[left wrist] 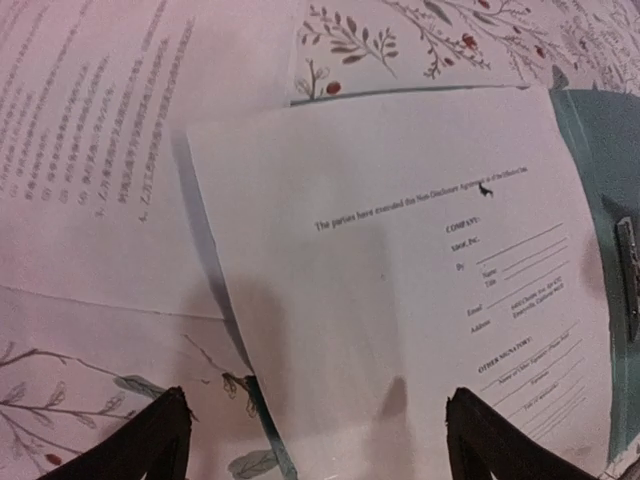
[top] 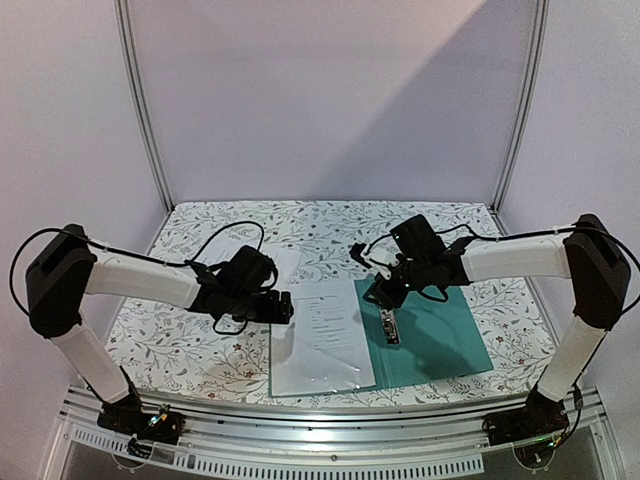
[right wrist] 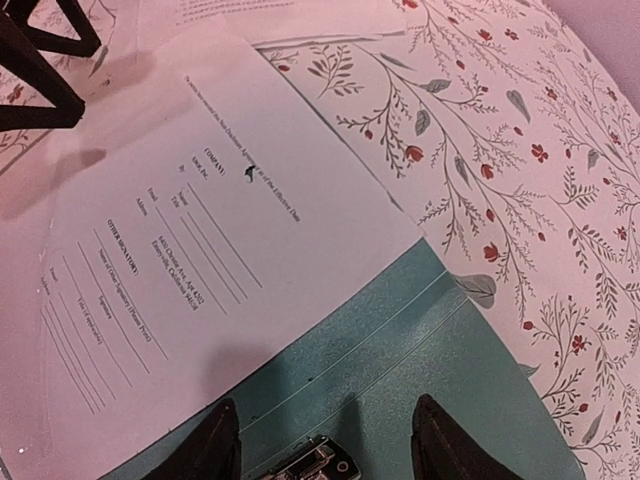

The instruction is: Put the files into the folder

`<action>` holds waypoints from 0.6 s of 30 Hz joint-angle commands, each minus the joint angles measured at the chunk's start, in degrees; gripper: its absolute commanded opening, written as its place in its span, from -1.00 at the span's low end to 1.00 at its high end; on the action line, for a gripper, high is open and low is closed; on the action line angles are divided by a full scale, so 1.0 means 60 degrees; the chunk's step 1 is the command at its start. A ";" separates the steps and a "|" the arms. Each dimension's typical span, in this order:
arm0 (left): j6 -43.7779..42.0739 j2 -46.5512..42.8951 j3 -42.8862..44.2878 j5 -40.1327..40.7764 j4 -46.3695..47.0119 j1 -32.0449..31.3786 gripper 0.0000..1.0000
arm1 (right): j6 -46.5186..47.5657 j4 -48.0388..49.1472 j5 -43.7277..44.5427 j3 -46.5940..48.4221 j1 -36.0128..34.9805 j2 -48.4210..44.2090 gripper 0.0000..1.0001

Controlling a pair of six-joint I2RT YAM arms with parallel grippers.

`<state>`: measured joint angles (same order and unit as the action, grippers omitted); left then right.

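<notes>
— Looking across the flowered tabletop (top: 190,350), where do the files stand?

— The teal folder (top: 445,335) lies open near the front edge. One printed sheet (top: 320,330) rests flat on its left half, with its right edge just beside the spine. A second sheet (left wrist: 90,150) lies on the cloth further left, outside the folder.

— So which step is this?

— My reading is that the first sheet is being seated at the silver clip (right wrist: 312,465). It seems not yet tucked under.

— And the arms?

— The right pincer (right wrist: 325,445) hovers straight over the clip, jaws apart, holding nothing. The left pincer (left wrist: 320,450) hangs over the sheet's left side, jaws spread wide, also empty.

— What does the next move call for?

— Probably the right one works the clip while the left nudges the paper toward the spine. Thin, floppy paper could buckle, so a flat, gentle push.

— Any writing legible?

— The first sheet shows "Non-Disclosure Agreement", "COMPANY:" and "OTHER SIGNATORY:", plus lines for Name, Title, Email and Address. The second sheet's text is too small to read. A company name ending in "INC." shows under "COMPANY:" on the first sheet.
</notes>
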<state>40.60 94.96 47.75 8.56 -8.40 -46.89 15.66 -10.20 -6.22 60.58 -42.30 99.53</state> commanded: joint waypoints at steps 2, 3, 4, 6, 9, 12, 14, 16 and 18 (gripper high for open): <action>-0.1960 -0.0324 0.1414 0.1431 -0.0349 -0.0735 0.76 | -0.1017 0.0415 0.0220 0.0011 0.0362 -0.0365 0.16; -0.2496 -0.0300 0.1655 0.1006 -0.0219 -0.0872 0.73 | -0.1201 0.0437 0.0163 -0.0115 0.0471 -0.0593 0.18; -0.2952 -0.0213 0.1929 0.0524 -0.0151 -0.1001 0.71 | -0.1394 0.0401 0.0096 -0.0244 0.0546 -0.0779 0.20; -0.3645 0.0051 0.2560 0.0046 -0.0263 -0.1348 0.70 | -0.1690 0.0173 0.0233 -0.0457 0.0653 -0.1292 0.24; -0.4821 0.0600 0.3662 0.0227 -0.0823 -0.2095 0.74 | -0.2374 -0.0294 0.0855 -0.0760 0.0859 -0.1956 0.32; -0.5751 0.1671 0.4980 0.0488 -0.1804 -0.2543 0.83 | -0.3522 -0.0527 0.1958 -0.1322 0.1195 -0.2566 0.39; -0.6417 0.2220 0.5563 0.0533 -0.2156 -0.2792 0.82 | -0.4164 -0.0684 0.1978 -0.1708 0.1641 -0.2863 0.40; -0.7072 0.2605 0.6021 0.0218 -0.2295 -0.3086 0.79 | -0.4695 -0.0630 0.1689 -0.2174 0.2026 -0.3172 0.40; -0.7442 0.2890 0.6331 -0.0005 -0.2224 -0.3269 0.77 | -0.4980 -0.0567 0.1405 -0.2552 0.2278 -0.3403 0.40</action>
<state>5.58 108.57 82.76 10.74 -16.21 -64.16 -5.82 -11.11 2.04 49.98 -31.90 81.45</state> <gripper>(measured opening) 0.893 0.700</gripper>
